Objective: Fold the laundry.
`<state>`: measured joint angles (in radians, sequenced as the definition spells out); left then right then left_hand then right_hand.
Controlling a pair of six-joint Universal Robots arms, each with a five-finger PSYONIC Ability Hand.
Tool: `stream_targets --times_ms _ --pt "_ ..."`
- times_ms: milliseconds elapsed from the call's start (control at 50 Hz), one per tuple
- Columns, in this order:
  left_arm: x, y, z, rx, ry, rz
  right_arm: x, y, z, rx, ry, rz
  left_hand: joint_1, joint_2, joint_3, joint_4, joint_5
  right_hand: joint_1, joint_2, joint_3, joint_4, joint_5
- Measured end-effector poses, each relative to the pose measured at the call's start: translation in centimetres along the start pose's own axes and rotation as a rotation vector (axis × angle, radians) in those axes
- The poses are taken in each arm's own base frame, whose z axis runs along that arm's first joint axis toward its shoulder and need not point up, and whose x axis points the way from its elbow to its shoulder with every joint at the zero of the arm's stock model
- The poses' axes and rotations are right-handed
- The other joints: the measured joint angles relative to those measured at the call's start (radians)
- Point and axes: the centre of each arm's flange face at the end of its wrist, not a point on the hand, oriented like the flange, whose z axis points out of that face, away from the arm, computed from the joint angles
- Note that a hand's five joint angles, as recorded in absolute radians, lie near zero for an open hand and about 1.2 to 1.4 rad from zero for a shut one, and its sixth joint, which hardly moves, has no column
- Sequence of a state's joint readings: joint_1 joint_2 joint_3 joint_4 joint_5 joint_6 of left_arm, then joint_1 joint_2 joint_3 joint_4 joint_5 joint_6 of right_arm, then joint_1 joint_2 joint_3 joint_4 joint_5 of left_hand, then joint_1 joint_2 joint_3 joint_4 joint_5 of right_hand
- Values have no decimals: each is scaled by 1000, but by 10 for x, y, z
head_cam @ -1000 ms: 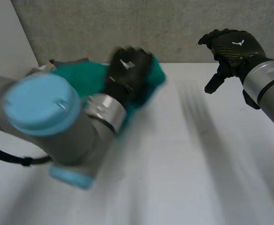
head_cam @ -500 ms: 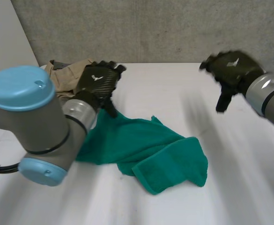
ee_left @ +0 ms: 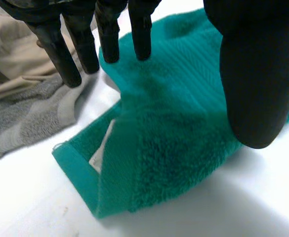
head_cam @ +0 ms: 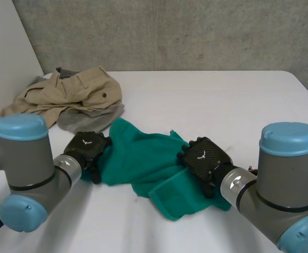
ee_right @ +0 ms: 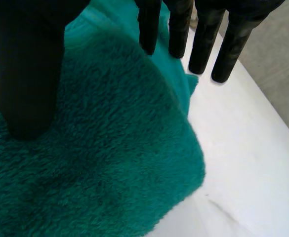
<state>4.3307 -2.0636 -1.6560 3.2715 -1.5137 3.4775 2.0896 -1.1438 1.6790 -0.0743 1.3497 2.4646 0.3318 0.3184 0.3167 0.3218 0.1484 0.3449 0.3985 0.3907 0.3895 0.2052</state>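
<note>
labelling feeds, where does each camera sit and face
Head view: behind and between the arms, looking down at the white table; both arms, left robot hand and right robot hand show.
Left wrist view: on the left wrist, along the palm onto the green towel; own fingers, thumb show.
Right wrist view: on the right wrist, likewise; own fingers, thumb.
All three share the towel.

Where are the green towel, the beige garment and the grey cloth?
green towel (head_cam: 143,153), head view, its middle.
beige garment (head_cam: 75,89), head view, its middle.
grey cloth (head_cam: 85,120), head view, its near part.
</note>
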Motion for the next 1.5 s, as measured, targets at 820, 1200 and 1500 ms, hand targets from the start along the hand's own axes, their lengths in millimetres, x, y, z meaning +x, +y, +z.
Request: stream_targets --times_ms 820,1200,1500 --pt "-43 -150 -113 559 -235 14 184 -91 -59 179 396 289 799 878 870 877 800 648 779 786 797 784" --pt "-11 -84 54 309 -130 16 235 -16 90 130 563 247 799 879 870 877 800 222 272 307 307 330" --pt "-24 -92 87 430 -263 6 231 -31 58 70 636 238 799 879 870 877 800 -146 -180 -177 -157 -146"
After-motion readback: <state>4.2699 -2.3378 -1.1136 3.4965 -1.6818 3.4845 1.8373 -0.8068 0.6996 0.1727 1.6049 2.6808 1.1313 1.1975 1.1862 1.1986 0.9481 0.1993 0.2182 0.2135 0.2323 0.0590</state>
